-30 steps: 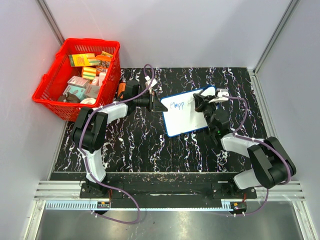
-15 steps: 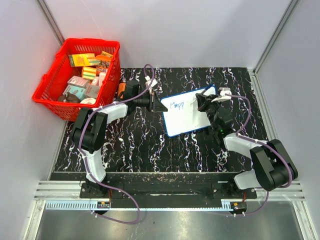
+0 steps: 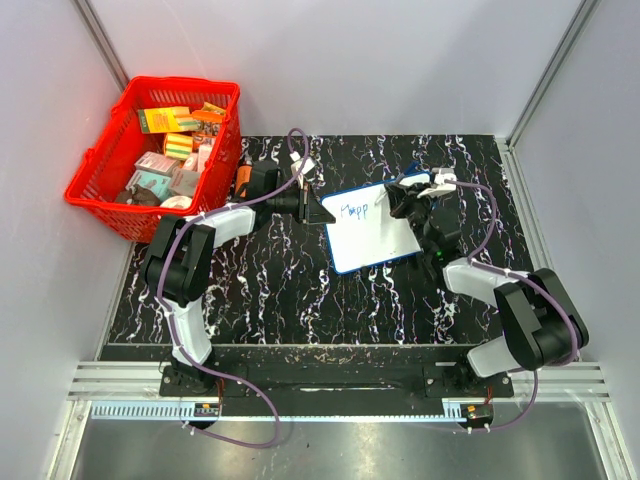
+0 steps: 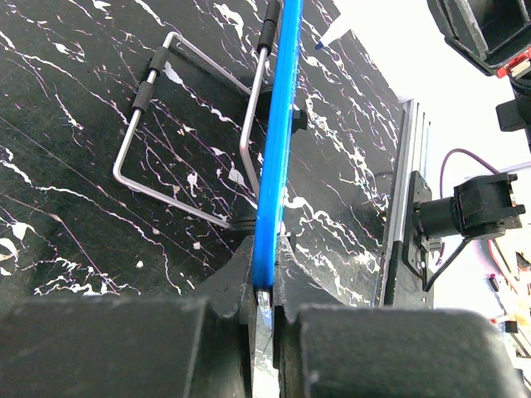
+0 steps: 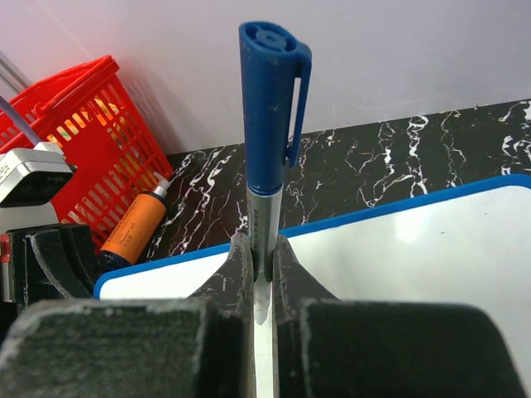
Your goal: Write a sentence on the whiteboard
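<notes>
The whiteboard [image 3: 375, 232], white with a thin blue rim, sits mid-table. Its upper left part carries blue handwritten letters [image 3: 353, 210] reading roughly "Happ", the start of the sentence. My left gripper [image 3: 323, 212] is shut on the board's left edge; in the left wrist view the blue rim [image 4: 279, 141] runs edge-on into my left gripper [image 4: 264, 278]. My right gripper [image 3: 396, 203] hovers over the board's upper right part, just right of the letters. It is shut on a grey marker with a blue cap [image 5: 270, 108], held upright between the fingers of my right gripper [image 5: 261, 257].
A red basket [image 3: 100, 190] full of small packages stands at the far left. An orange bottle [image 3: 243, 176] lies between it and the board. A bent metal wire stand [image 4: 187, 141] shows beside the board's rim. Grey walls close in three sides.
My right gripper with the marker has shifted slightly left and towards the far side over the board. The left gripper and the board have not moved.
</notes>
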`<state>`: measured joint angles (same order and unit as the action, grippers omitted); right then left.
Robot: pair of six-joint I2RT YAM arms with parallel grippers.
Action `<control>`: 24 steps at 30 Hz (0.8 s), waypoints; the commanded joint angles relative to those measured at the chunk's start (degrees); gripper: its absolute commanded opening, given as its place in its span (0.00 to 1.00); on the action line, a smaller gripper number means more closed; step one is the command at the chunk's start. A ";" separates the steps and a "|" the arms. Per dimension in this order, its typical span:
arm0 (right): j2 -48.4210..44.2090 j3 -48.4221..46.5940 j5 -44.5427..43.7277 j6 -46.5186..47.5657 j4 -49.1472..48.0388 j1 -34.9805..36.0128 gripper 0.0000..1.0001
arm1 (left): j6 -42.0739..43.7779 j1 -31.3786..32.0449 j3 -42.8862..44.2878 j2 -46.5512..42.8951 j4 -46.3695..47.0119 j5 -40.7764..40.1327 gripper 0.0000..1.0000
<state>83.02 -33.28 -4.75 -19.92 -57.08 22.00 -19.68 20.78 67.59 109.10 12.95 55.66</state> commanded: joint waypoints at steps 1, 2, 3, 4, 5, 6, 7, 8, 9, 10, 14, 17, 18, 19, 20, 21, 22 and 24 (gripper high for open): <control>1.44 -3.81 2.47 -1.52 -1.89 -0.20 0.00 | 6.94 0.67 -0.80 -0.03 -5.22 -7.32 0.00; 1.61 -4.42 2.73 -1.61 -1.63 -0.12 0.00 | 6.94 0.67 -0.71 -0.03 -5.22 -7.41 0.00; 2.05 -4.69 2.82 -1.61 -1.20 -0.11 0.00 | 6.94 0.67 -0.79 -0.03 -5.22 -7.32 0.00; 2.40 -4.95 2.82 -1.61 -1.02 -0.11 0.00 | 6.94 0.67 -0.71 -0.03 -5.22 -7.23 0.00; 2.58 -5.04 2.73 -1.70 -0.93 -0.11 0.00 | 6.85 0.67 -0.62 -0.03 -5.04 -7.32 0.00; 2.93 -5.13 2.38 -1.70 -1.10 -0.03 0.00 | 6.85 0.67 -0.62 0.15 -5.13 -7.23 0.00; 3.28 -5.22 2.47 -1.79 -1.10 -0.11 0.00 | 6.85 0.67 -0.53 0.15 -5.13 -7.14 0.00; 3.46 -5.31 2.64 -1.79 -1.10 -0.11 0.00 | 6.85 0.67 -0.53 0.06 -5.13 -7.23 0.00; 3.90 -5.31 2.73 -1.96 -1.10 -0.11 0.00 | 6.94 0.67 -0.53 0.06 -5.04 -7.23 0.00; 4.07 -5.31 2.82 -2.14 -1.19 -0.11 0.00 | 6.94 0.67 -0.45 0.15 -5.13 -7.23 0.00; 5.22 -5.31 2.73 -2.31 -1.10 -0.11 0.00 | 7.03 0.67 -0.44 0.06 -5.48 -7.14 0.00; 5.48 -4.61 2.29 -2.40 -1.37 -0.11 0.00 | 7.03 0.67 -0.27 -0.03 -5.48 -7.23 0.00; 5.40 -4.26 2.12 -2.31 -1.54 -0.11 0.00 | 7.03 0.67 -0.27 0.06 -5.48 -7.23 0.00; 5.22 -3.99 2.12 -2.40 -1.63 -0.03 0.00 | 7.03 0.67 -0.18 0.06 -5.48 -7.23 0.00; 5.04 -3.38 2.12 -2.31 -1.81 -0.11 0.00 | 6.94 0.67 -0.18 0.15 -5.48 -7.23 0.00; 4.69 -3.11 2.12 -2.14 -1.98 -0.11 0.00 | 6.94 0.67 -0.09 0.24 -5.39 -7.23 0.00; 4.52 -2.76 2.12 -2.14 -2.07 -0.11 0.00 | 6.94 0.67 -0.01 0.15 -5.48 -7.23 0.00; 4.17 -1.97 2.20 -2.05 -2.16 -0.03 0.00 | 6.94 0.67 -0.09 0.15 -5.57 -7.32 0.00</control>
<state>87.81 -36.27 -2.39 -22.04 -57.63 22.00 -19.68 20.75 67.72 109.10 12.14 55.44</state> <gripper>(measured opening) 0.059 0.080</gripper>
